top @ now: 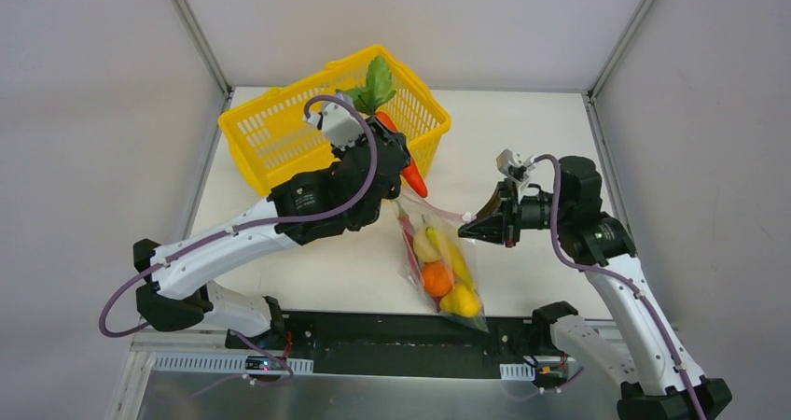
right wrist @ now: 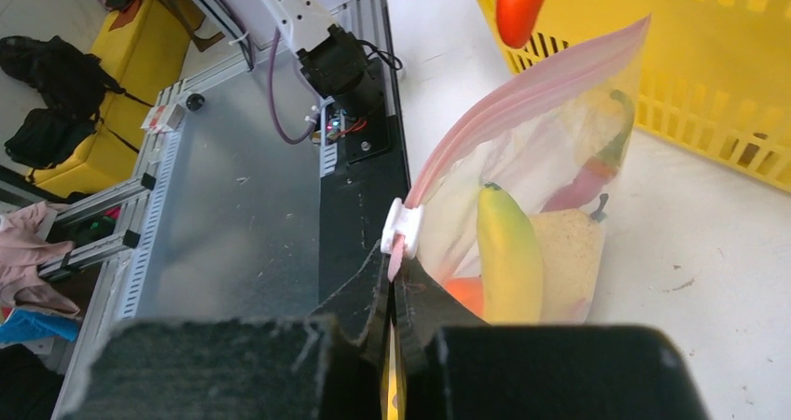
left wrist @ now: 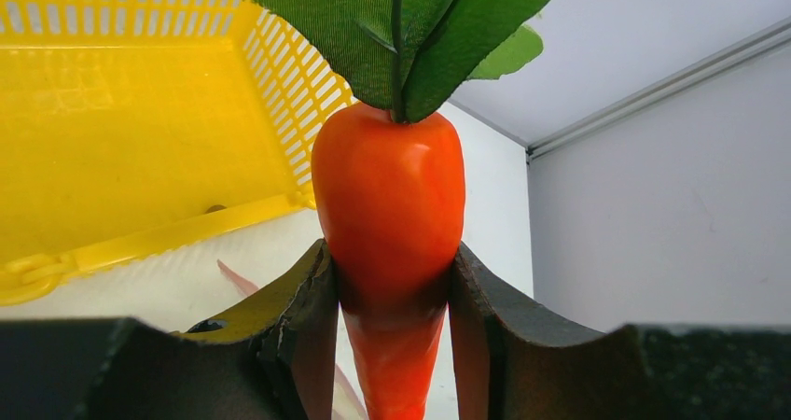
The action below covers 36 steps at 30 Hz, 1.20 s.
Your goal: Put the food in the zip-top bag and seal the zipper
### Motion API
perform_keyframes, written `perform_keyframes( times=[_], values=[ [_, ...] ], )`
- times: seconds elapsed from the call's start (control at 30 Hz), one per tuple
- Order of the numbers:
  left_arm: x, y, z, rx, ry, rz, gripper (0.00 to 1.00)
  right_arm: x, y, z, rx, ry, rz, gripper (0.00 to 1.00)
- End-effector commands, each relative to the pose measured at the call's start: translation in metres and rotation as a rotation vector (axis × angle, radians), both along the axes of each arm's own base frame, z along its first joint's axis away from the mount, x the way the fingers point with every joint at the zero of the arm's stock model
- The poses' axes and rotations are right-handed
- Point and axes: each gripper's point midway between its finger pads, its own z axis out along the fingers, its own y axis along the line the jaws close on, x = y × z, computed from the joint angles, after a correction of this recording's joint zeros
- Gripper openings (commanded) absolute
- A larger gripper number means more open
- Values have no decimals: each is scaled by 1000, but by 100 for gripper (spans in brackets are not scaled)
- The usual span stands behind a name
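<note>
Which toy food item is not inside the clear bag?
The orange plastic carrot with green leaves, clamped in the left pincer; the others lie bagged.

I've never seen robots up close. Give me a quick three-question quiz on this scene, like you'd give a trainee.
1. True or false: the left end effector is empty.
2. What does the right end effector pinch? A) the carrot B) the zipper end of the zip-top bag C) the yellow basket
3. Fill in: the banana lies ___ the zip-top bag.
Key: 1 false, it is shut on the carrot. 2 B. 3 inside.
</note>
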Motion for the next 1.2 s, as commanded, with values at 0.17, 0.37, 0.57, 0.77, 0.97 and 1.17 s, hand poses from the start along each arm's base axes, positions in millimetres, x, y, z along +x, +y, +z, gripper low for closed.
perform_keyframes(
  times=[0.17, 0.37, 0.57, 0.77, 0.97, 1.17],
  values=[
    [0, 11, -11, 55, -4, 55, 12, 20, 2, -18, -69, -7, -129, 0],
    [0, 20, -18, 75, -6, 90, 12, 27, 13, -40, -159, 5, -167, 0],
    [2, 22, -23, 105, -4, 114, 13, 24, 19, -41, -162, -10, -154, 0],
    [6, 15, -30, 128, 3, 121, 14, 21, 21, -39, -155, -22, -150, 0],
    [11, 1, -45, 152, 31, 114, 16, 18, 21, -35, -137, -33, -145, 0],
    [15, -9, -65, 142, 62, 127, 17, 15, 20, -30, -123, -46, -147, 0]
  ],
)
